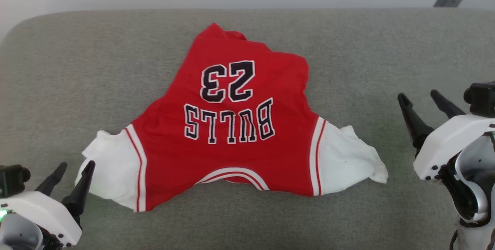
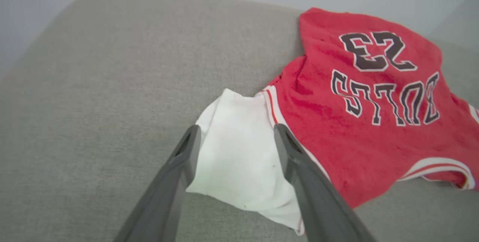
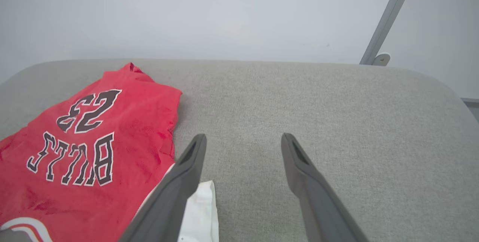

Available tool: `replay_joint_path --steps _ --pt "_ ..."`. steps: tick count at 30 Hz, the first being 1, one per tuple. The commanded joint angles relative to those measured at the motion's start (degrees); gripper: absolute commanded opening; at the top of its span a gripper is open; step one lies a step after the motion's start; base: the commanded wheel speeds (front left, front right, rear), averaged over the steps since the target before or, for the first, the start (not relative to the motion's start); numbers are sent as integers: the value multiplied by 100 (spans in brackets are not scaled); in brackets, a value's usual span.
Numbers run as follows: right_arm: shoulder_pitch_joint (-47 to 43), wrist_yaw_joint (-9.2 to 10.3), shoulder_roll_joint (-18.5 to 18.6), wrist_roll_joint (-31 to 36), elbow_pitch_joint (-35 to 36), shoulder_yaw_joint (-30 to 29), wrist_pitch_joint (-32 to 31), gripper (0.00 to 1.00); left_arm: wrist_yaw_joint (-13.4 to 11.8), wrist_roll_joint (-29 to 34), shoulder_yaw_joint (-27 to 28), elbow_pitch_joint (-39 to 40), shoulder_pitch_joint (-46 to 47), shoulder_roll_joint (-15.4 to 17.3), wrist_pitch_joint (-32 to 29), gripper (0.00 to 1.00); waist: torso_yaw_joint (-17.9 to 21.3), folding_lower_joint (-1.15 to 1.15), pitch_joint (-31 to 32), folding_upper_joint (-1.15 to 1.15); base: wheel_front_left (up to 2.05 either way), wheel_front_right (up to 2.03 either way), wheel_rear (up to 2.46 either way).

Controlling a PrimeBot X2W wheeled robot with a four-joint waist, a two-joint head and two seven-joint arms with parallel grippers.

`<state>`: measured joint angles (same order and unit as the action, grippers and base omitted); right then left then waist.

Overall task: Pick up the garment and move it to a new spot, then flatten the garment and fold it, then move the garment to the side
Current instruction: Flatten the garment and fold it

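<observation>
1. Presently, the garment (image 1: 232,126) lies print-up across the middle of the grey cushion (image 1: 77,68). Its collar faces the cushion's near edge, its hem the far edge, and one white sleeve reaches toward each end.
2. The left gripper (image 1: 77,163) sits at the cushion's near-left part with its jaws spread and nothing held. In the left wrist view its fingers frame the left sleeve (image 1: 112,165). I cannot tell whether the tips touch the cloth.
3. The right gripper (image 1: 418,94) hovers over bare cushion toward the right end, near the right sleeve (image 1: 348,157). Its jaws are spread and empty.
4. I judge the step in hand to be flattening, because the hem is bunched narrow and both sleeves are rumpled.
5. To do it well, I would pinch each sleeve at its outer edge and draw both toward the cushion's ends together, low and evenly. Then I would ease the hem corners toward the far edge.
6. An uneven pull would likely skew the body, and a deep pinch may catch the cushion's cover.
</observation>
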<state>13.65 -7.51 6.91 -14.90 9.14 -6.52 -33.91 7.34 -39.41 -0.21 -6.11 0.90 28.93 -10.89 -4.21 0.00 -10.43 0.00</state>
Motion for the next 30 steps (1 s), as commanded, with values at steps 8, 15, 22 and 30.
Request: replay_joint_path --steps 8,15,22,30 --pt "-91 3 -257 178 245 8 629 100 -168 -404 -142 -410 320 228 -1178 100 285 0 -227 0 0 0 0" --pt "-311 3 -320 137 470 75 520 100 -443 -337 -271 -829 535 450 -1836 100 344 0 -258 0 0 0 0" --pt "-487 3 -358 82 604 56 359 100 -465 -507 -424 -1194 747 478 -2399 100 361 0 -288 0 0 0 0" --pt "-758 3 -216 -30 537 299 -370 100 -297 -602 -754 -1789 1327 362 -2953 100 289 0 -384 0 0 0 0"
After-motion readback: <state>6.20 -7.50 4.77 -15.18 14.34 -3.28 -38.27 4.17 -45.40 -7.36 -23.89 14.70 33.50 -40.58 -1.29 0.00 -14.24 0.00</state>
